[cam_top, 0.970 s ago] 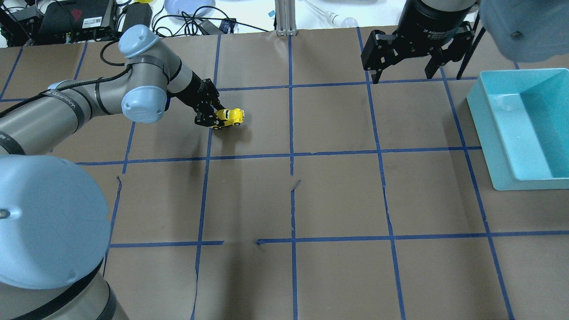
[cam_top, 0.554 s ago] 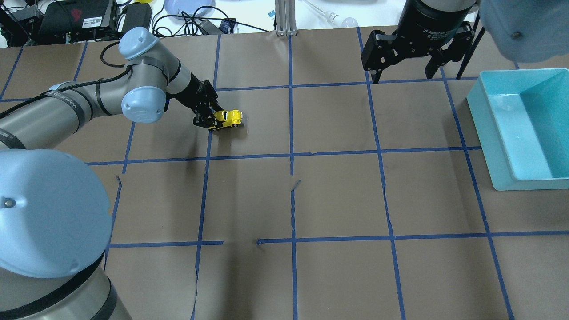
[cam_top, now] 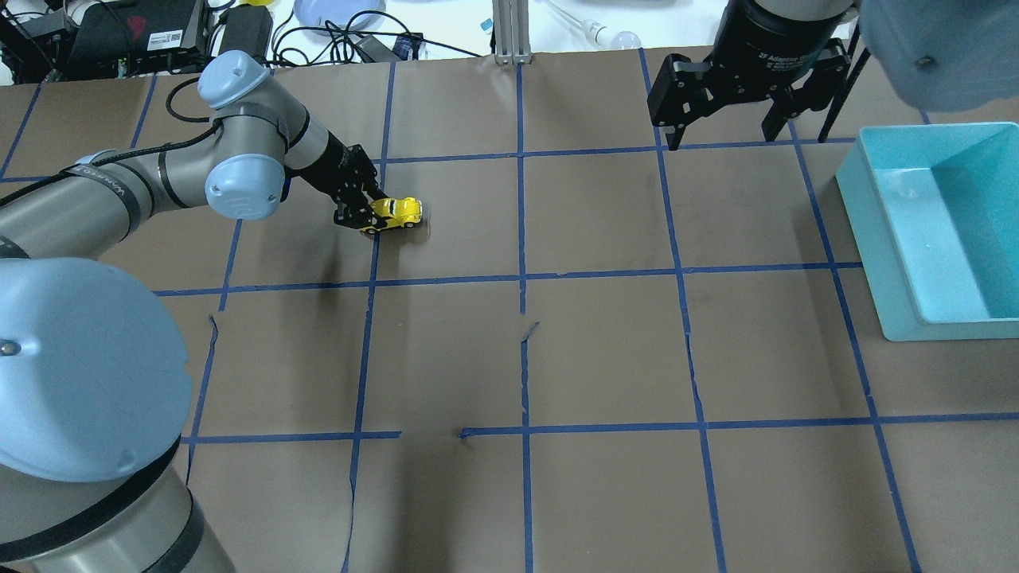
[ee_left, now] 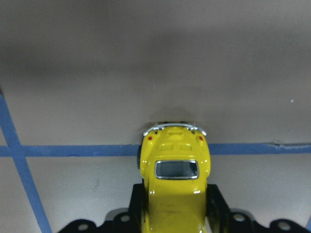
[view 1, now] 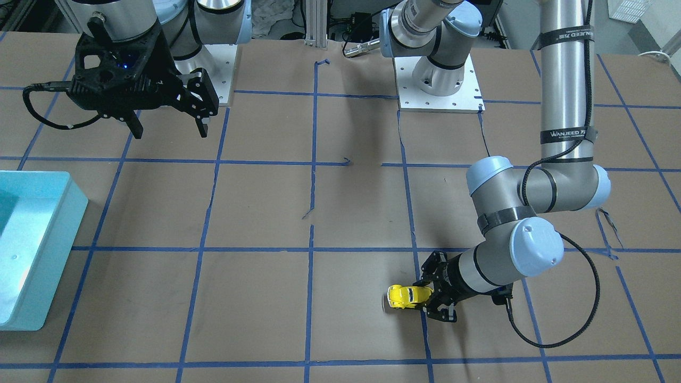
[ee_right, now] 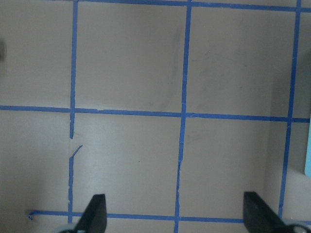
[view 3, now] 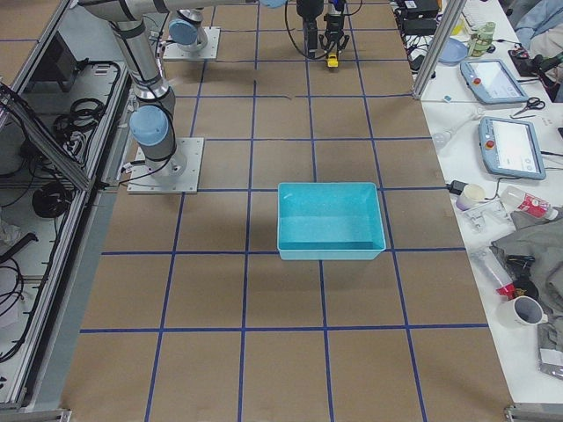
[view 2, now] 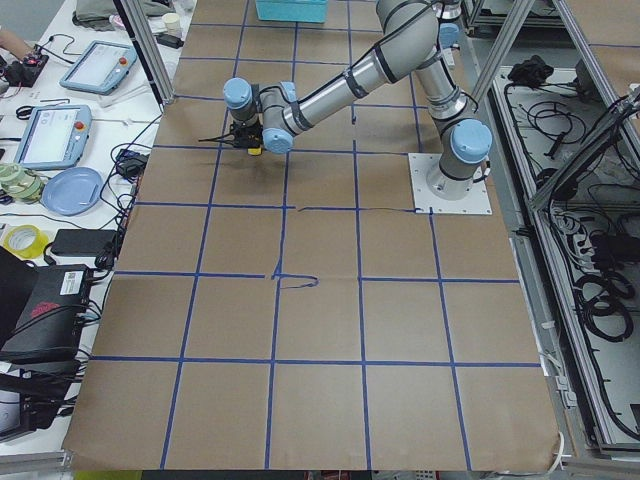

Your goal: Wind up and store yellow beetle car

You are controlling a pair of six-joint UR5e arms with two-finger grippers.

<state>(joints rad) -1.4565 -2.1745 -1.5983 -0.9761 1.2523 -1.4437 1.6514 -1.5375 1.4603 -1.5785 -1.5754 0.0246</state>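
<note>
The yellow beetle car (cam_top: 392, 212) is a tiny glossy toy with dark windows, low on the brown paper at the far left of the table. My left gripper (cam_top: 368, 215) is shut on the yellow beetle car, its black fingers clamping both sides. The car also shows in the front view (view 1: 407, 296) and fills the lower middle of the left wrist view (ee_left: 175, 179), over a blue tape line. My right gripper (cam_top: 720, 131) hangs open and empty high over the far right of the table, near the teal bin (cam_top: 884, 231). Its fingertips (ee_right: 95, 213) show spread in the right wrist view.
The teal bin (view 1: 64, 223) stands at the table's right edge. Blue tape lines (cam_top: 521, 278) grid the brown paper. Cables, tablets and a plate (view 2: 70, 190) lie on the bench beyond the far edge.
My left gripper has dragged the yellow car leftward along the table, towards the arm's side. The right arm has not moved.
</note>
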